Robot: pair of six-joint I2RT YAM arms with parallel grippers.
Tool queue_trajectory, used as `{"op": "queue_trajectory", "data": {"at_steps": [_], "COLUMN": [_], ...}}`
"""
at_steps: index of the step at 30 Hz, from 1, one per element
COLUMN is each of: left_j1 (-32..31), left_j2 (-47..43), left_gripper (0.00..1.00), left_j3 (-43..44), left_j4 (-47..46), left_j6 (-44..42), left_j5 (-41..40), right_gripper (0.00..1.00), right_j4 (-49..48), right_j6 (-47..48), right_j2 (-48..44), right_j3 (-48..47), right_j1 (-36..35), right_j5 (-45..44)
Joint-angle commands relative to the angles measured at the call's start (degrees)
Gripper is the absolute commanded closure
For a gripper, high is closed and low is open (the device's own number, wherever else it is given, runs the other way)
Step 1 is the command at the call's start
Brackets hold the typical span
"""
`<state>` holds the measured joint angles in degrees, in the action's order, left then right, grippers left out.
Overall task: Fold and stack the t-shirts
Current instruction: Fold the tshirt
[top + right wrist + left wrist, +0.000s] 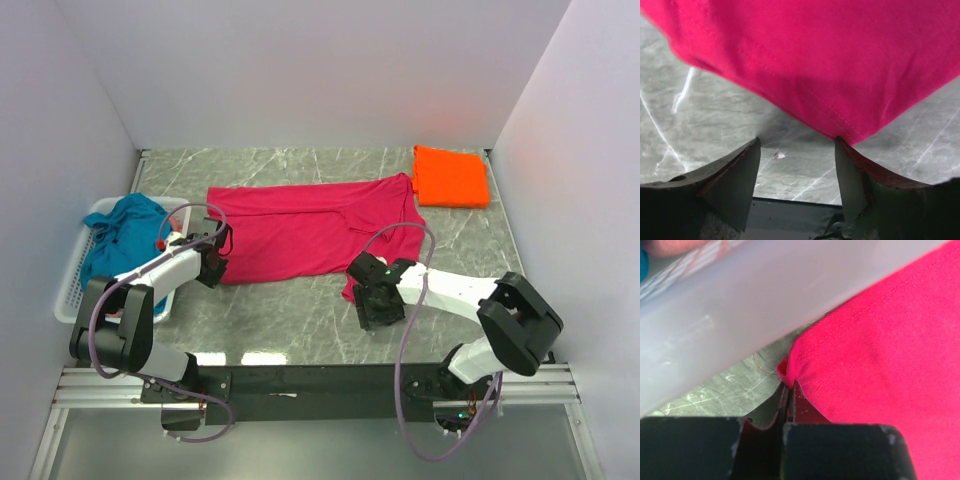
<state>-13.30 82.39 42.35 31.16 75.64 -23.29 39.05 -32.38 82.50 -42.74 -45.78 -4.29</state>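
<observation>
Counting at least three t-shirts across my feeds.

Item 1: magenta t-shirt (pixel 300 225). It is spread mostly flat over the middle of the grey marbled table (pixel 300 335). In my top view its long axis runs from 9 o'clock to 3 o'clock. The 3 o'clock end is bunched, with a flap reaching toward 5 o'clock.

Item 2: orange t-shirt (pixel 450 176). It is folded into a neat rectangle at the table's 1 o'clock corner, just beside the magenta shirt's far tip. I cannot tell whether the two touch.

Item 3: teal t-shirt (pixel 120 235). It is crumpled and heaped in the white lattice basket (pixel 75 290) at the table's 9 o'clock edge.

Item 4: left gripper (pixel 788 390). It sits at the magenta shirt's 7 o'clock corner, next to the basket. My left wrist view shows the jaws pressed together with a small fold of the stitched hem pinched between them. The basket's pale wall fills that view toward 11 o'clock.

Item 5: right gripper (pixel 797 142). It is low over the table at the 5 o'clock flap, with its jaws standing apart. The flap's stitched corner points into the gap, its tip right at the 3 o'clock finger (pixel 850 180). The cloth is not clamped, and bare table shows between the fingers.
</observation>
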Motion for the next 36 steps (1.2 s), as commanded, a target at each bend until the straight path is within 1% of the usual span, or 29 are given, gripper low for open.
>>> {"op": "queue_trajectory", "data": {"at_steps": [1,5,8,13,16,19,24,26,31,34,36], "left_j1": [0.2,0.1,0.2,0.2,0.2,0.2,0.2,0.2,0.2,0.2,0.2], "left_j2": [-0.7,-0.2,-0.8,-1.4,-1.4,-1.4,-0.6,0.1,0.5,0.4,0.0], "left_gripper": [0.99,0.99,0.99,0.99,0.99,0.99,0.99,0.99,0.99,0.99,0.99], "left_j3": [1.8,2.5,2.0,1.5,1.6,1.8,2.0,2.6,2.0,1.9,1.8], "left_j4": [0.7,2.0,1.8,1.3,0.7,0.9,1.2,1.8,1.3,1.8,2.3], "left_j6": [-1.1,-1.2,-1.0,-1.3,-1.5,-1.6,-1.4,-1.5,-1.3,-1.1,-0.8], "left_j5": [0.4,-0.1,-0.1,0.4,1.1,0.6,0.6,0.9,1.4,1.3,1.1], "right_gripper": [0.34,0.35,0.35,0.35,0.35,0.35,0.36,0.37,0.39,0.44,0.53], "right_j4": [1.1,3.4,5.9,6.7,6.4,4.0,-0.6,-1.3,-1.6,-1.6,-0.7], "right_j6": [-2.0,-1.5,-0.8,1.5,2.8,4.7,6.5,6.3,4.4,2.4,0.8], "right_j2": [2.0,1.7,-1.2,-7.0,-6.4,-4.5,0.8,2.6,2.4,2.6,2.9], "right_j3": [-1.5,-3.0,-4.4,-5.7,-6.0,-5.0,-3.2,-3.1,0.2,2.3,3.3], "right_j1": [-0.3,-0.4,-0.8,-0.6,0.7,3.1,5.6,5.7,5.6,5.6,5.6], "right_j5": [-4.3,-4.6,-4.0,-2.4,-3.2,-3.3,-1.3,-0.4,3.2,4.1,4.0]}}
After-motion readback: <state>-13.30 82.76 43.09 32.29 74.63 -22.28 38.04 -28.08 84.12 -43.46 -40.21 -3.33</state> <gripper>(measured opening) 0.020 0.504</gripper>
